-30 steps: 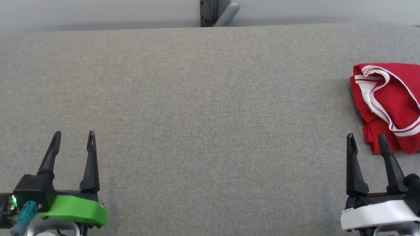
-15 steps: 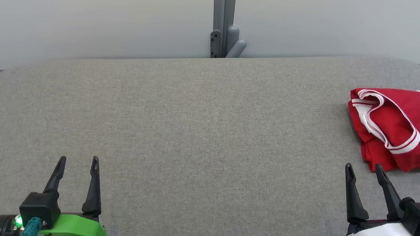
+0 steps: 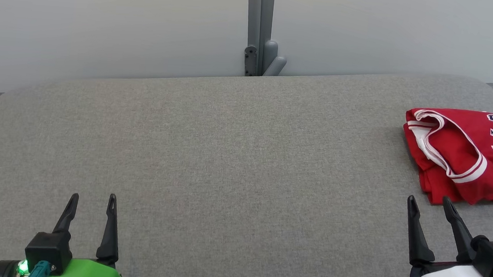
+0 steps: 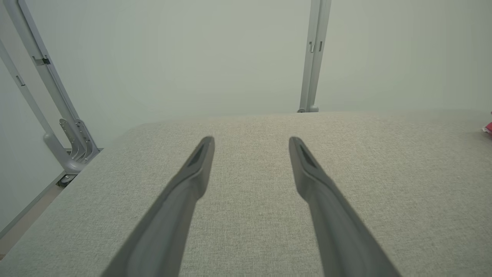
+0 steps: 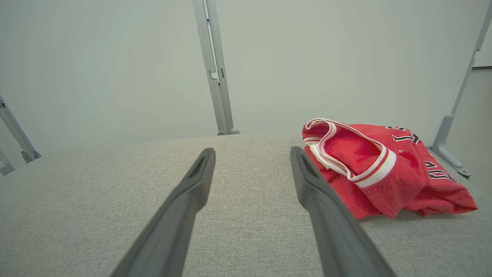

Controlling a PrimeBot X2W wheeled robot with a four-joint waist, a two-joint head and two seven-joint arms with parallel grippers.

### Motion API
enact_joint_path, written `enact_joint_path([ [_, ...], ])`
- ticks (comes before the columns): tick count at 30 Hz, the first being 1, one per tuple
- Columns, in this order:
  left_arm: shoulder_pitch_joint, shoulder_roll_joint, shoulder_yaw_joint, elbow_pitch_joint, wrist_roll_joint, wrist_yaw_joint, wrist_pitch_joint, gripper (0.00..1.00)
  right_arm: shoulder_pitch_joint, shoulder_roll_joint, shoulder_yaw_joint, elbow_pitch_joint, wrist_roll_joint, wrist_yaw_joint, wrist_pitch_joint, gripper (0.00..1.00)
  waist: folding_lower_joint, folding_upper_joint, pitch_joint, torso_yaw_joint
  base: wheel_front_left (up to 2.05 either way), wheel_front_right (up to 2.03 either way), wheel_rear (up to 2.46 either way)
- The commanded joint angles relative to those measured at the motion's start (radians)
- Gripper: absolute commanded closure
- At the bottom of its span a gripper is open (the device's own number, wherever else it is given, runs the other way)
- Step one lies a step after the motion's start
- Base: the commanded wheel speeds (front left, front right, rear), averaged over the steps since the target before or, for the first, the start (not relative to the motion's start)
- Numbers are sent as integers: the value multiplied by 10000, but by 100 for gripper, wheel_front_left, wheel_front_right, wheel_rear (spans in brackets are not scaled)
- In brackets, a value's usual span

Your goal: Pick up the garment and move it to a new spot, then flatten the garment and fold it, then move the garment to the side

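The garment (image 3: 465,155) is a red jersey with white trim and dark lettering, folded into a compact bundle at the far right of the grey padded surface (image 3: 235,164). In the right wrist view the garment (image 5: 384,169) lies just ahead and to the right of my fingers. My right gripper (image 3: 429,203) stands open and empty, its tips just short of the bundle's near edge. Far off at the lower left, my left gripper (image 3: 93,200) is open and holds nothing. A sliver of the garment (image 4: 488,127) peeks in at the left wrist view's right edge.
A pale wall with a grey vertical post and bracket (image 3: 258,47) runs behind the surface. Slanted grey frame struts (image 4: 57,127) stand past the surface's left corner, and another strut (image 5: 453,134) stands past its right end. The surface's corners are rounded.
The head camera has tilted up, so the whole picture has shifted down and more wall shows. Both grippers stay open and the garment lies where it was.
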Motion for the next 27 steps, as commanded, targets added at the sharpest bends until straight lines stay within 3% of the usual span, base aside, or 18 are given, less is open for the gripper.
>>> enact_joint_path([
  [1, 111, 96, 0, 46, -95, -46, -21, 0, 87, -23, -14, -39, -79, -13, -17, 0, 1, 0, 3, 1, 0, 0, 0],
  [25, -195, 53, -123, 282, -148, -14, -450, 0, 117, 62, 16, -37, 106, -13, -39, 0, 1, 0, 45, 106, 0, 0, 0],
  [26, -60, 17, -153, 335, -200, -53, -415, 100, 17, 72, 20, 29, 96, 2, -32, 100, 1, 0, 43, 103, 0, 0, 0],
  [27, -23, -18, -170, 411, -207, -53, -408, 100, 15, 99, 20, 116, 102, 2, -26, 100, 1, 0, 43, 104, 0, 0, 0],
])
